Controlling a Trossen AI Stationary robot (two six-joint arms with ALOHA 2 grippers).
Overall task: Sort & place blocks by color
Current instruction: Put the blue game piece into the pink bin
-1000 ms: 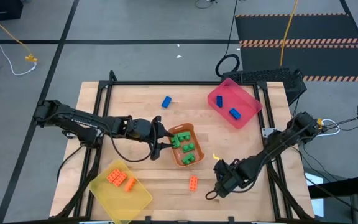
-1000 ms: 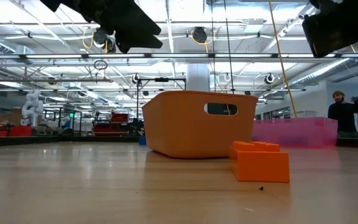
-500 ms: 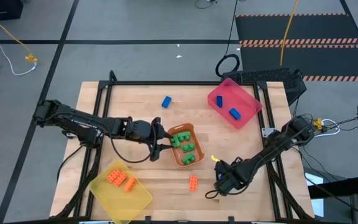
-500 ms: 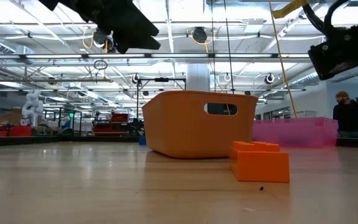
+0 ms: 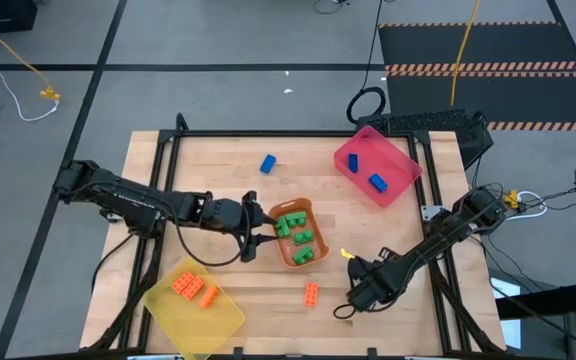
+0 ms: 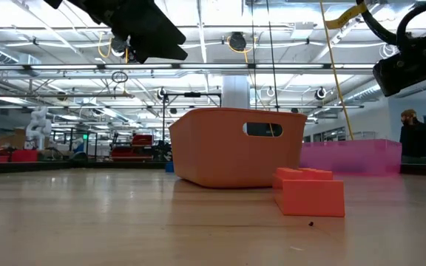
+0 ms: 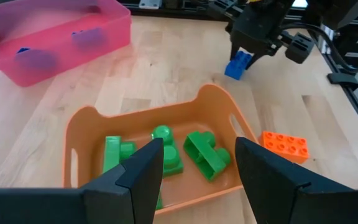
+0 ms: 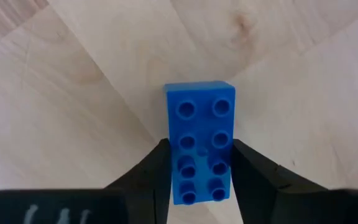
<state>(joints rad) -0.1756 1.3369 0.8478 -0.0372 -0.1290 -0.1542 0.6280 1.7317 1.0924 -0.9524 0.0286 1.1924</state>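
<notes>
at the table's left front corner, the translucent yellow tray (image 5: pixel 223 322) holds three orange studded bricks (image 5: pixel 194 288), and the left gripper (image 5: pixel 256 231) hovers with jaws open and empty at the rim of the orange tray (image 5: pixel 298 262), where the green studded bricks (image 5: pixel 297 229) lie sorted. a loose orange brick (image 5: pixel 311 293) on the bare wood and a loose blue brick (image 5: pixel 268 163) near the far edge are still to be sorted. to the right, the right gripper (image 5: pixel 352 296) closes its fingers (image 8: pixel 151 171) against the sides of another blue studded brick (image 8: pixel 201 142) near the front edge, bound, i judge, for the translucent pink tray (image 5: pixel 353 160) that already holds two blue bricks (image 5: pixel 377 182).
</notes>
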